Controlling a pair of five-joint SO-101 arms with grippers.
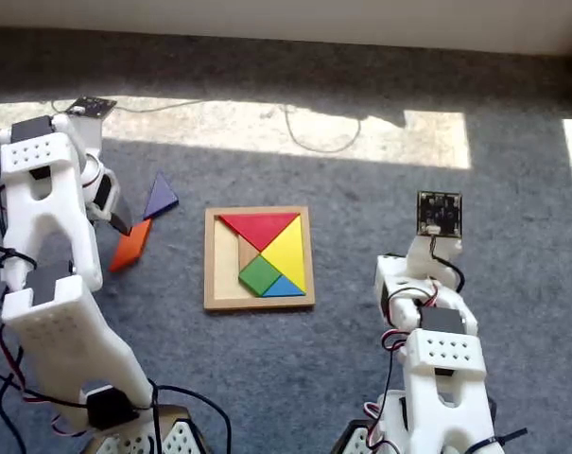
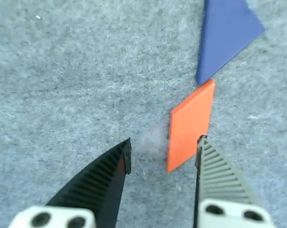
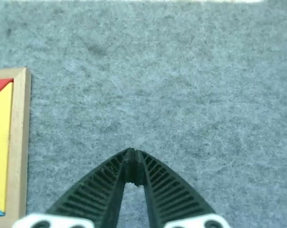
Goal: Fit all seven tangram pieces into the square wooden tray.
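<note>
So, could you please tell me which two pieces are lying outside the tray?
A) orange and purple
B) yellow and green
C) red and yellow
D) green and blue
A: the orange piece and the purple triangle lie on the carpet beside the tray, while the red, yellow, green and blue ones sit inside it.

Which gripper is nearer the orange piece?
Left. The left gripper is open right beside the orange piece; the right gripper is shut, across the tray from it.
</note>
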